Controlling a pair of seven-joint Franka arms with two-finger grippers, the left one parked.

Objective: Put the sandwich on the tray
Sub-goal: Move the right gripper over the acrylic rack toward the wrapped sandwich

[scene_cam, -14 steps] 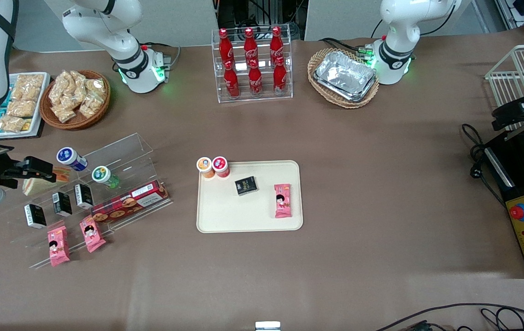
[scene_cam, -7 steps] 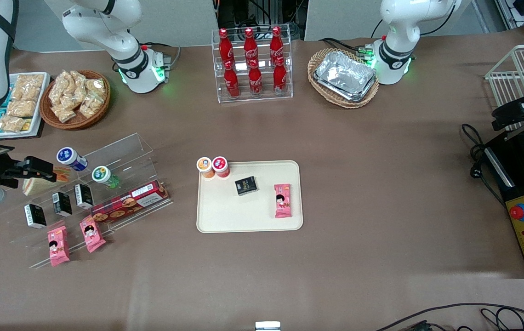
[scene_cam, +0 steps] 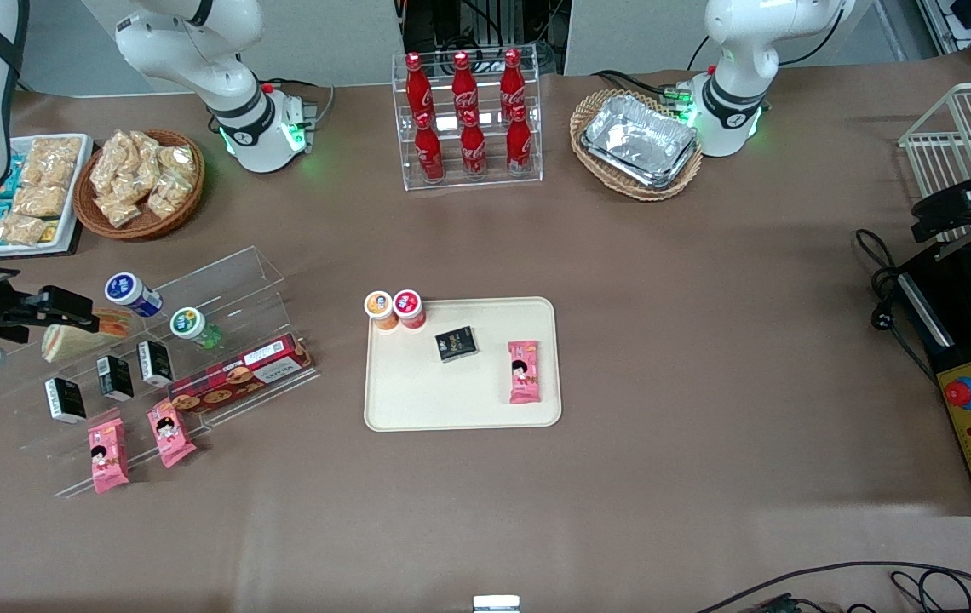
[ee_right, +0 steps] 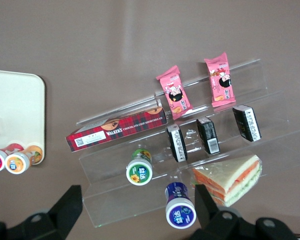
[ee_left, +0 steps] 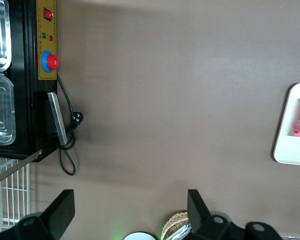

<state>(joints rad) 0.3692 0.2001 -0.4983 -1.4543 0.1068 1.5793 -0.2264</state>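
The jaws of the gripper (ee_right: 140, 212) stand wide apart with nothing between them — it hangs above the clear stepped rack (scene_cam: 221, 281) at the working arm's end of the table, over the rack's top step. The fingers are well above the sandwich (ee_right: 230, 178) without visibly touching it. The sandwich (scene_cam: 81, 334) lies flat on that top step, its red, orange and green stripes showing along one edge. Beside it on the same step lie a blue-capped bottle (ee_right: 179, 207) and a green-capped bottle (ee_right: 139, 170), both standing upright.

One step nearer the front camera stand three small black boxes (ee_right: 208, 135), with a red tartan biscuit box (ee_right: 116, 131) beside them; on the lowest step lean two pink packets (ee_right: 174, 92) (cartoon faces on the wrappers).

The tray (scene_cam: 417, 400) sits well apart from the rack, near the middle of the table. It carries a black box (scene_cam: 456, 343) and a pink packet (scene_cam: 524, 370). Two small round tubs (scene_cam: 394, 308) sit at one corner of it — whether on the rim or just off it I cannot tell.
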